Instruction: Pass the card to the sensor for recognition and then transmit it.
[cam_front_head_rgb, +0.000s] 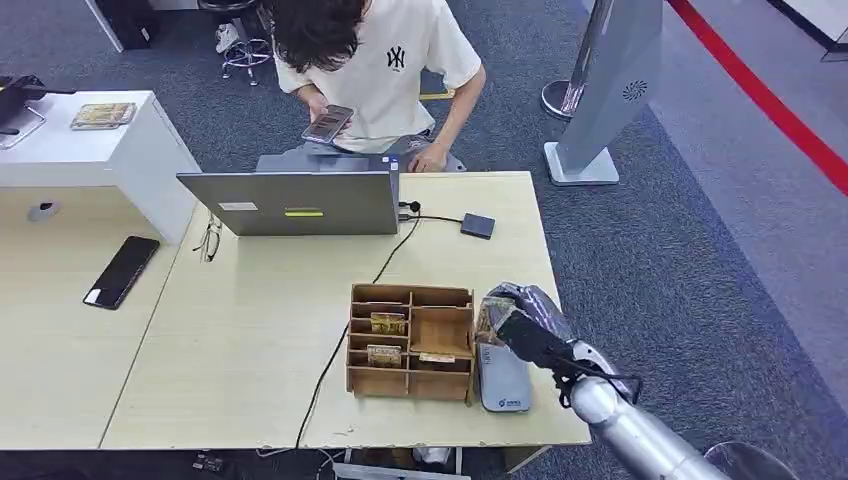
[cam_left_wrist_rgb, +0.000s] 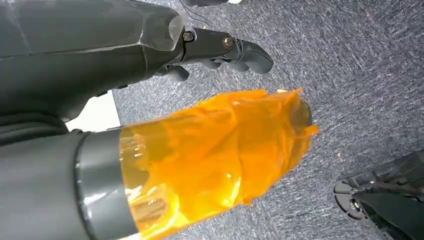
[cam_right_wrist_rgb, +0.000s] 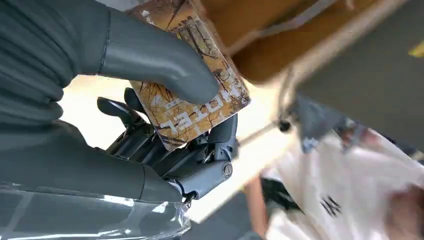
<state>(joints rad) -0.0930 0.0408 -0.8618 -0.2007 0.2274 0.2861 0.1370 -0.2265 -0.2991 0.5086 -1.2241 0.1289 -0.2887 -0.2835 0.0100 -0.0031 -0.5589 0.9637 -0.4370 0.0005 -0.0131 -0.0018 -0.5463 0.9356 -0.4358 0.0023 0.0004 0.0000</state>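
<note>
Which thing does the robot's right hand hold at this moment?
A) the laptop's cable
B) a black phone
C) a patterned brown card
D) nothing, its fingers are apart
C: in the right wrist view the thumb and fingers of the right hand pinch a brown patterned card with printed letters, and the head view shows that hand over the grey sensor beside the wooden box.
</note>
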